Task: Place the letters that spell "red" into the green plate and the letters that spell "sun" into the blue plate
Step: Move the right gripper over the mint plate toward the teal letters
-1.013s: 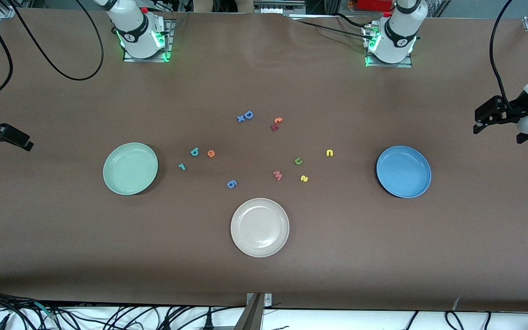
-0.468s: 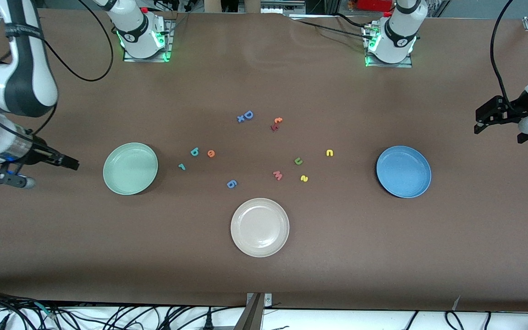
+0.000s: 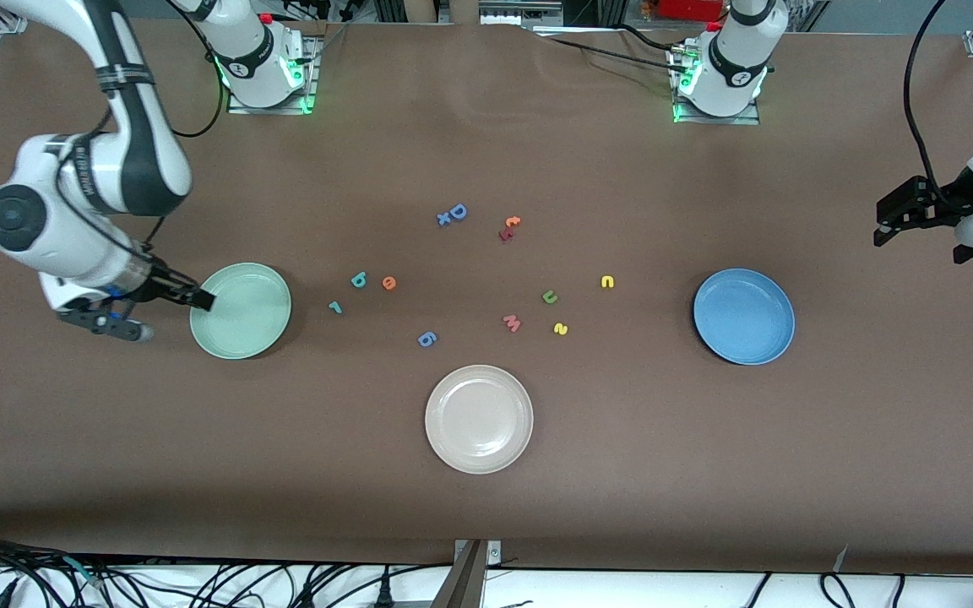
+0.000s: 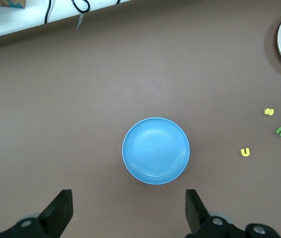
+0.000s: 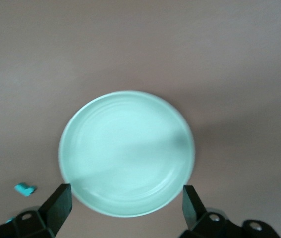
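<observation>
The green plate (image 3: 241, 310) lies toward the right arm's end of the table, the blue plate (image 3: 743, 316) toward the left arm's end. Between them lie the teal "r" (image 3: 334, 307), teal "d" (image 3: 358, 279) and orange "e" (image 3: 388, 283), then the green "u" (image 3: 549, 296), yellow "s" (image 3: 560, 328) and yellow "n" (image 3: 607, 282). My right gripper (image 3: 195, 298) hangs open over the green plate's (image 5: 126, 152) outer rim. My left gripper (image 3: 882, 226) waits open and empty in the air past the blue plate (image 4: 155, 150).
A cream-white plate (image 3: 479, 418) sits nearest the front camera. Stray letters lie about: a pink "M" (image 3: 512, 323), a periwinkle "6" (image 3: 426, 339), a blue "D" with an "x" (image 3: 453, 214), and a red and orange pair (image 3: 508, 228).
My right arm has swung in from the table's end until its gripper is over the green plate's rim. The left arm and all letters have stayed put.
</observation>
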